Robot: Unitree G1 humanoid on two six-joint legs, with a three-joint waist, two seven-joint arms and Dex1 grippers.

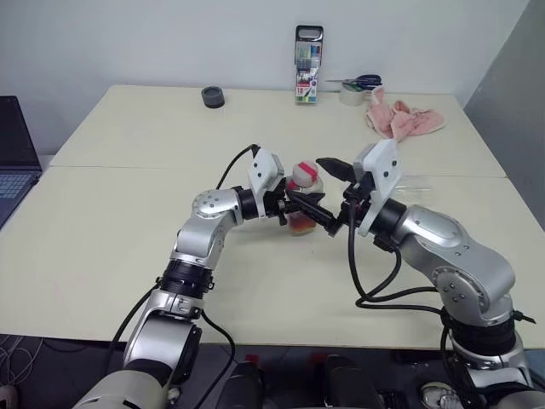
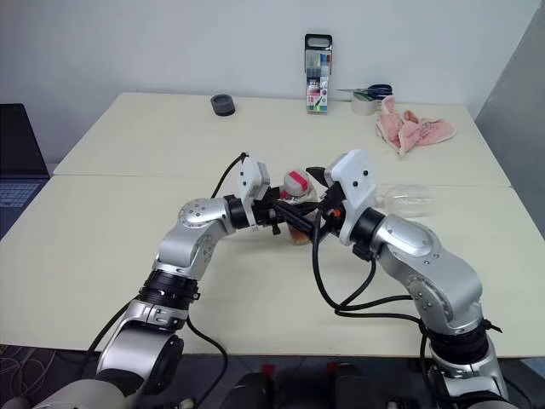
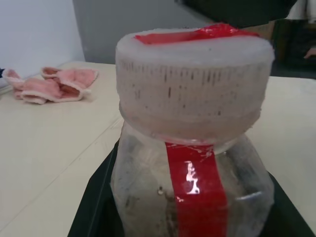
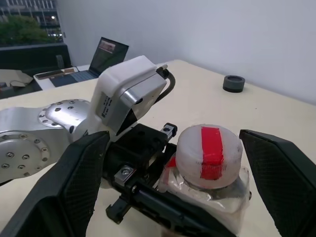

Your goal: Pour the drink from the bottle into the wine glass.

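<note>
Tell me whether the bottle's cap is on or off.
On. The white cap with red tape sits on the bottle, held upright in the left pincer.

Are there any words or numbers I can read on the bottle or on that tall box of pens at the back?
None can be read.
Small clear plastic bottle: its red strip carries no letters.
White cap with red tape: no writing.
Upright marker-pen case: there is print on its label, too small to read.
</note>
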